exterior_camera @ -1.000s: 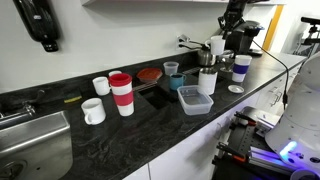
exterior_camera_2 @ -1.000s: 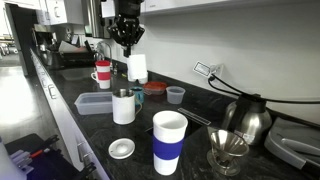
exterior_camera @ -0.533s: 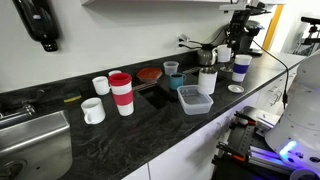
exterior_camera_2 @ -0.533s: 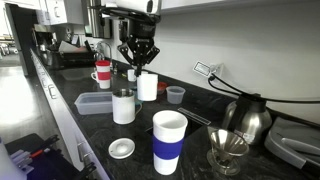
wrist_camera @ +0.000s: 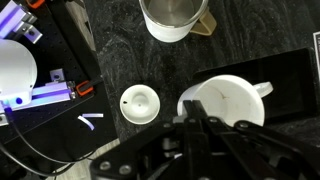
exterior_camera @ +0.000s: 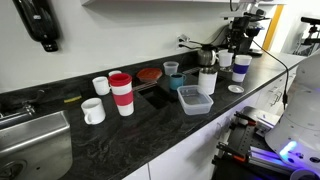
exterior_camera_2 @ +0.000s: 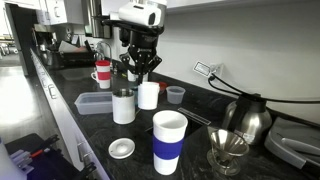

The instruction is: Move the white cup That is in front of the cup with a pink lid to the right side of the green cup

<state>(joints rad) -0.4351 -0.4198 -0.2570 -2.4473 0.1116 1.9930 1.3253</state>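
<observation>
My gripper (exterior_camera_2: 143,76) is shut on the rim of the white cup (exterior_camera_2: 148,96), a plain mug with a loop handle, well above the counter. Both show in an exterior view, gripper (exterior_camera: 227,47) above cup (exterior_camera: 225,60). In the wrist view my fingers (wrist_camera: 190,122) pinch the cup's (wrist_camera: 235,100) near rim. The green cup (exterior_camera: 171,69) stands near the wall, apart from the held cup; it also shows in an exterior view (exterior_camera_2: 175,95). The cup with a pink lid (exterior_camera: 121,93) stands far along the counter (exterior_camera_2: 103,72).
Three other white mugs (exterior_camera: 93,111) (exterior_camera: 100,85) stand by the tumbler. A steel cup (exterior_camera_2: 123,105) (wrist_camera: 175,18) is next to the held cup. A blue-banded white cup (exterior_camera_2: 169,140), a white lid (exterior_camera_2: 121,149) (wrist_camera: 139,103), a clear container (exterior_camera: 190,95), a kettle (exterior_camera_2: 248,120) and a sink (exterior_camera: 30,140) share the counter.
My gripper has carried the white cup a little sideways and lowered it toward the counter. Nothing else has moved.
</observation>
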